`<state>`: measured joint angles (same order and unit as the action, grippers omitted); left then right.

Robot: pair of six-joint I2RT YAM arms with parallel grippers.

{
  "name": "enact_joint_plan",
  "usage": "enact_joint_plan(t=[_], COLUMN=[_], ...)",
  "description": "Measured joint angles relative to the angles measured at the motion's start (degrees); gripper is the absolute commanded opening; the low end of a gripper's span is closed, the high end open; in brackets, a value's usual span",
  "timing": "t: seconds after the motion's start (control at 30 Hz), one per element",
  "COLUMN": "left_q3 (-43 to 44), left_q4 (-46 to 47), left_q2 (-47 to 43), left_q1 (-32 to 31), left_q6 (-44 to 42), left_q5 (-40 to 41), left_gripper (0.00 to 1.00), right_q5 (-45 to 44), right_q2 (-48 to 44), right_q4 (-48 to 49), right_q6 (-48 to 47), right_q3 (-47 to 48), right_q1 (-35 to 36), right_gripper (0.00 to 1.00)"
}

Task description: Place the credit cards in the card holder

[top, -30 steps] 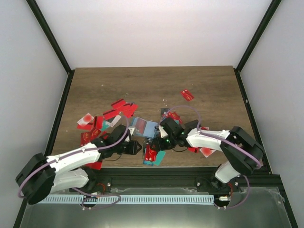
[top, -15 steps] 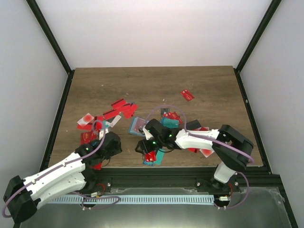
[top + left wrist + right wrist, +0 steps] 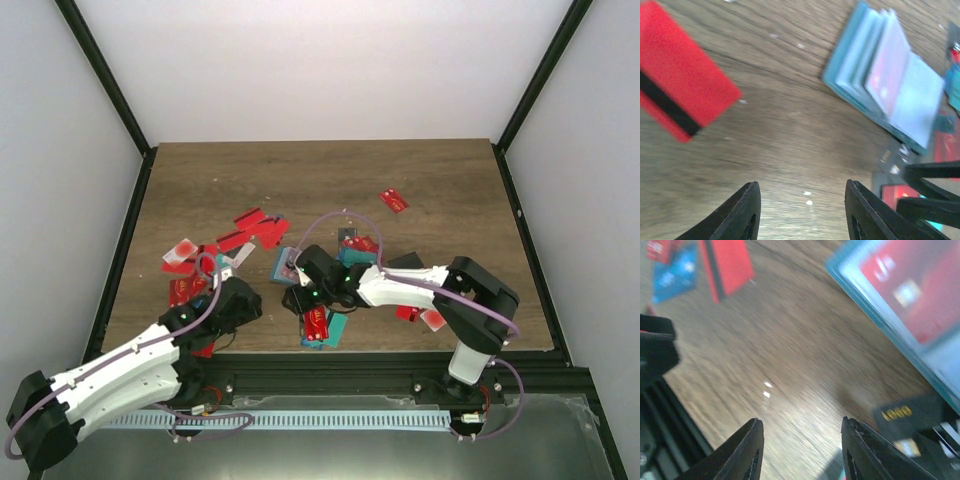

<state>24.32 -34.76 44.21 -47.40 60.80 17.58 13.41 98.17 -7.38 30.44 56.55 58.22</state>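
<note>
left gripper (image 3: 801, 186) spread, card holder (image 3: 890, 90) ahead-right of it, red card (image 3: 677, 95) ahead-left; right gripper (image 3: 801, 422) spread, card holder ahead-right.

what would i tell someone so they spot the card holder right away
On the wooden table, look at the scatter of credit cards along the near edge, and go to its middle. The card holder is the teal pouch lying open there: unlike the flat single cards around it, it is thick, with layered clear sleeves and a red card showing inside one.
</note>
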Motion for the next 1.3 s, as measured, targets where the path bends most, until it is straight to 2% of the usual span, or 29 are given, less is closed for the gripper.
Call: enact_joint_plan(t=[0.2,0.67,0.97,1.17,1.3], left_q3=[-3.1,-4.1,-3.7,-1.5,1.3], left_q4=[11.6,20.8,29.3,33.4,34.8], left_q2=[3.6,7.0,21.5,28.4,31.9], left_q1=[0.0,0.0,-0.1,-1.3,-3.4], left_q6=[-5.6,-11.0,-15.2,-17.1,-18.4], left_q5=[-9.2,-17.4,-26.7,-31.4,-33.0], left_gripper=[0.48,0.47,0.47,0.47,0.45], right_q5=[-2.9,1.1,3.7,6.1,6.4], right_q2=[-0.5,-12.3,-20.0,-24.3,-26.9], right_q4=[-1.3,-3.6,-4.8,-3.3,-3.9], right_q6=[-0.3,2.0,7.1,12.2,14.8], right_q3=[-6.7,-18.7,-25.0,-29.0,-30.7], right_q1=[0.0,0.3,0.4,-5.2,-6.3], right_gripper=[0.43,0.43,0.46,0.46,0.45])
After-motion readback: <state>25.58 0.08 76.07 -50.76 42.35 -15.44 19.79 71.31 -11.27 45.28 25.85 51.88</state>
